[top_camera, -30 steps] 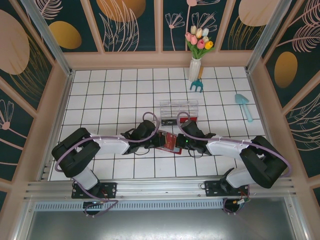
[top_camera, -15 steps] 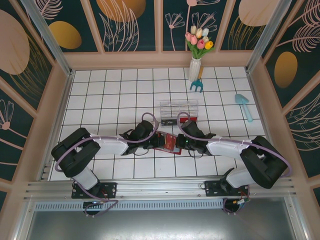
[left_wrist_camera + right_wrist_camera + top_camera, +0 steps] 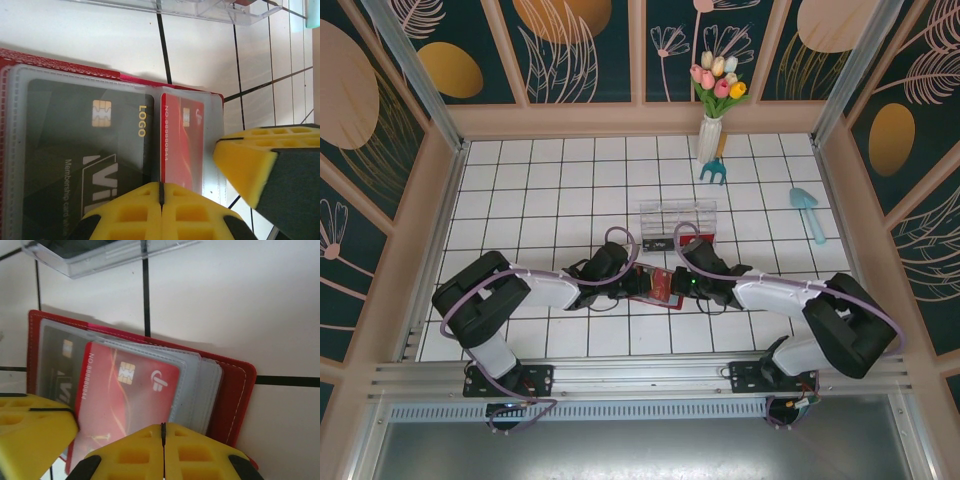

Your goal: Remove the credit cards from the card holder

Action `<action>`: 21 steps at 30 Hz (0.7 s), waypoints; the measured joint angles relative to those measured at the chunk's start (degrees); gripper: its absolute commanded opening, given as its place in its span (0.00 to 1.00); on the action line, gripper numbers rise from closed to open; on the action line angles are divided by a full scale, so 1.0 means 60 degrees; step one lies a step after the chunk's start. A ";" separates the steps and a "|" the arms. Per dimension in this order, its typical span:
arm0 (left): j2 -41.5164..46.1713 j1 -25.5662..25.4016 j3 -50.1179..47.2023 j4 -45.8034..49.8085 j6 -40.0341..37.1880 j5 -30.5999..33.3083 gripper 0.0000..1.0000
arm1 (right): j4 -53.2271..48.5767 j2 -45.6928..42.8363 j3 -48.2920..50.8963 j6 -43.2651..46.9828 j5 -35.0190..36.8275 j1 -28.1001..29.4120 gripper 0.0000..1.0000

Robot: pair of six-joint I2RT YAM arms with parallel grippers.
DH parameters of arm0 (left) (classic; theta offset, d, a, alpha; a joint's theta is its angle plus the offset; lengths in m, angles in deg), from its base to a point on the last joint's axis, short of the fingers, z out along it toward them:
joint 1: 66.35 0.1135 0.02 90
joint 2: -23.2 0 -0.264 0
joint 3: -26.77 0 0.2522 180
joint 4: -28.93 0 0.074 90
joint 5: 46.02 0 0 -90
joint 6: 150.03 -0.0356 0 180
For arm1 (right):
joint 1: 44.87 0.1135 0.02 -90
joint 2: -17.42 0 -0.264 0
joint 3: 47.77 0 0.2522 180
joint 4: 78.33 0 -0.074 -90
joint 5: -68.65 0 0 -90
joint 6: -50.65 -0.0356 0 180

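See the card holder point(image 3: 655, 283) lying open on the white tiles point(image 3: 540, 190), near the clear box point(image 3: 678, 222). Note the left gripper point(image 3: 161, 192) with fingers pressed together at its sleeve edge, and the right gripper point(image 3: 163, 437) likewise closed at the red card point(image 3: 125, 390).

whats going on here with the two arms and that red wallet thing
Both arms lean over the open card holder on the tiles. The left pincer is shut at the edge of the clear sleeves, the right pincer shut at the edge of the red card. Neither that nor the dark card is clear of the holder.
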 measured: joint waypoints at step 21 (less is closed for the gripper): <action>0.0058 0.0182 -0.0240 -0.0178 0.0025 0.0069 0.00 | -0.0091 0.0718 -0.0466 0.0215 0.0342 0.0109 0.03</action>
